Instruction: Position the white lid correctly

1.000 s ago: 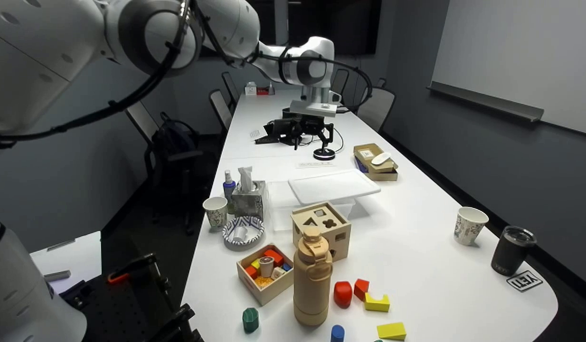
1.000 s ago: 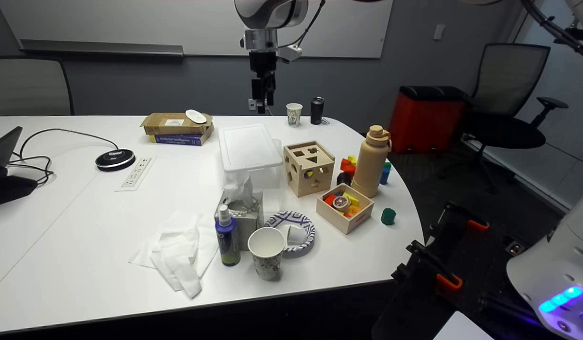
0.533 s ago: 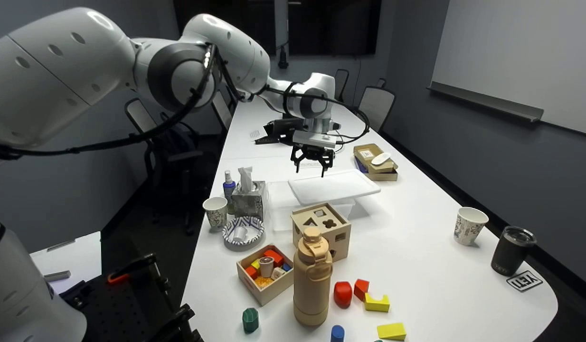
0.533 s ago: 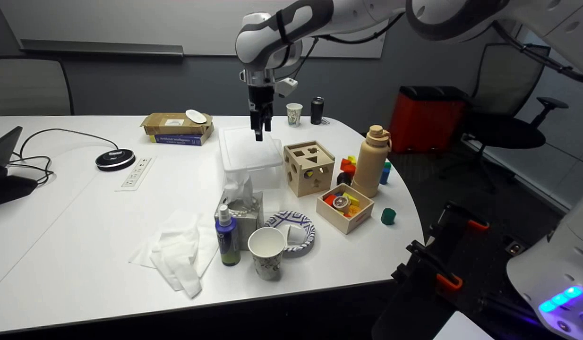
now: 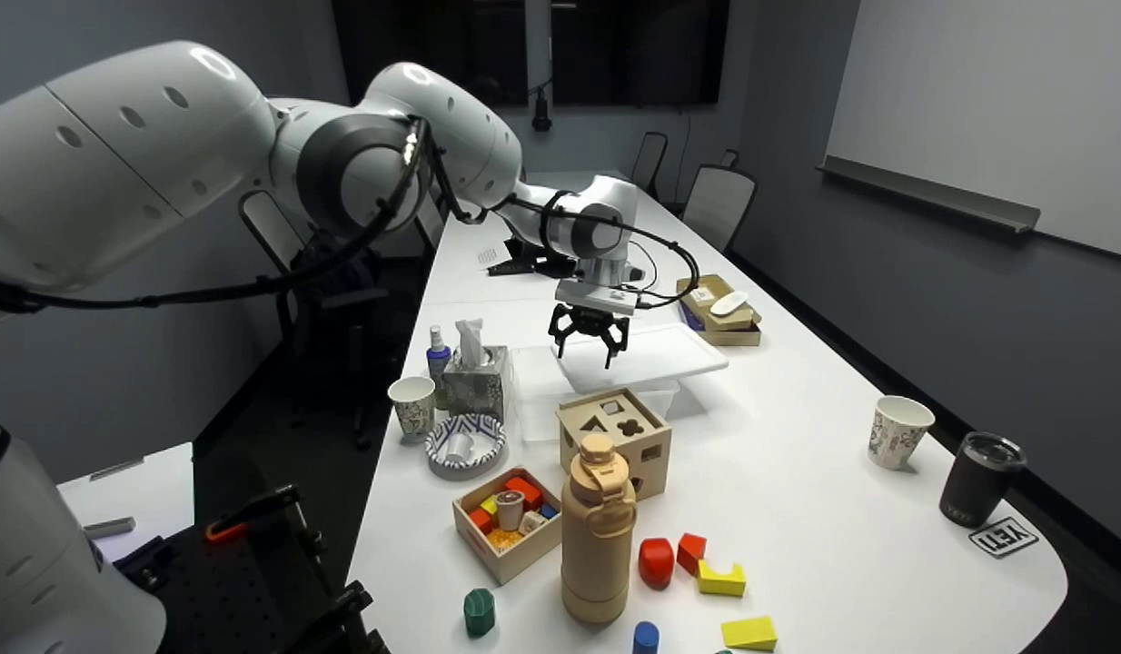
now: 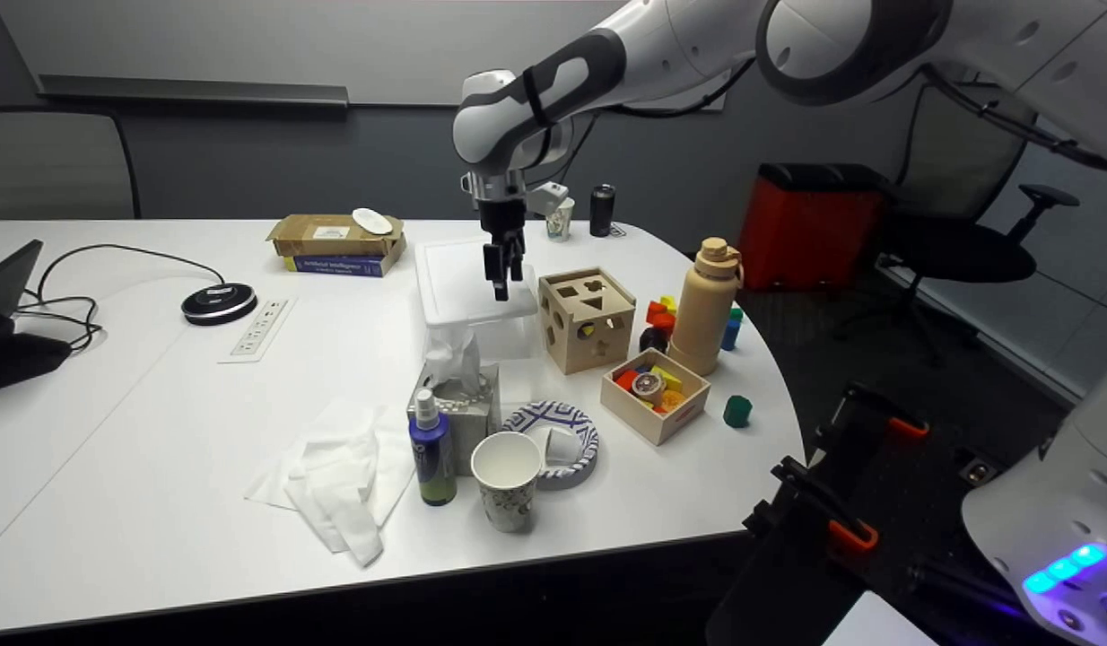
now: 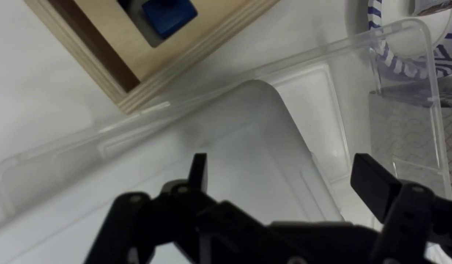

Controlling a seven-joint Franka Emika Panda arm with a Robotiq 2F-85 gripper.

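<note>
The white lid [image 5: 674, 350] lies skewed on top of a clear plastic container [image 5: 533, 413], shifted off to one side. The lid [image 6: 455, 278] and container [image 6: 495, 343] also show in an exterior view. In the wrist view, the lid [image 7: 233, 146] crosses the container's opening at an angle, and the container rim [image 7: 433, 95] and inside show past its edge. My gripper [image 5: 584, 360] is open and empty above the lid, and it also shows in an exterior view [image 6: 509, 287]. In the wrist view the gripper [image 7: 280, 161] has one finger over the lid and one beyond its edge.
A wooden shape-sorter cube [image 5: 647, 459] stands close beside the container. A tissue box [image 6: 468, 408], patterned bowl [image 6: 589, 440], spray bottle [image 6: 432, 449] and paper cup [image 6: 506, 480] stand on another side. A tan bottle [image 5: 599, 536] and wooden box of blocks [image 5: 488, 545] are nearby.
The arm has come down and the gripper has turned and lowered from high above to just over the lid. The lid and container have not visibly moved.
</note>
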